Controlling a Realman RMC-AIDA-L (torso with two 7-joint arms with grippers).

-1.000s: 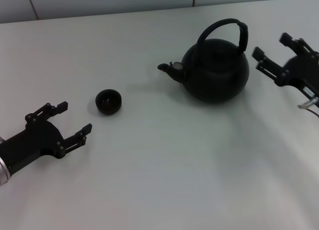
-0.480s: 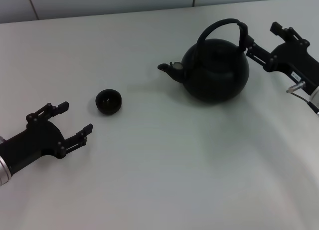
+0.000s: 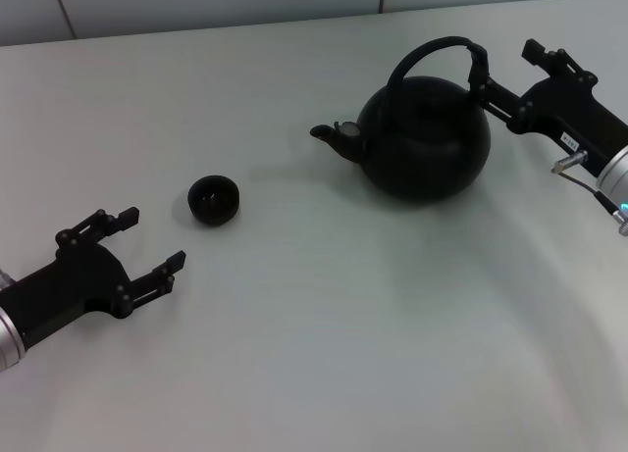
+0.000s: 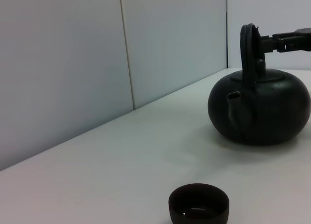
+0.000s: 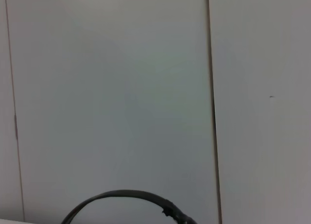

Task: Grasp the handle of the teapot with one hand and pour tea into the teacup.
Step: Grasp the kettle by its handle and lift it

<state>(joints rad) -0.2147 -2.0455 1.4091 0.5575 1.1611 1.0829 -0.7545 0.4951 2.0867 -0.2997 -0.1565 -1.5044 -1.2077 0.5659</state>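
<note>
The black teapot stands upright at the back right of the table, spout pointing left. Its arched handle rises over the top, with the ribbed sleeve on the right side. My right gripper is open right beside that sleeve, its near finger reaching the handle and the far finger standing off to the right. The small black teacup sits to the left of the teapot. My left gripper is open low at the front left, short of the cup. The left wrist view shows the teacup, the teapot and the handle.
The white table runs back to a grey panelled wall. Only the top of the handle arch shows in the right wrist view, against that wall.
My right gripper has moved left and back, from beside the teapot up to the handle's sleeve. The left gripper has shifted slightly down. Teapot and cup have not moved.
</note>
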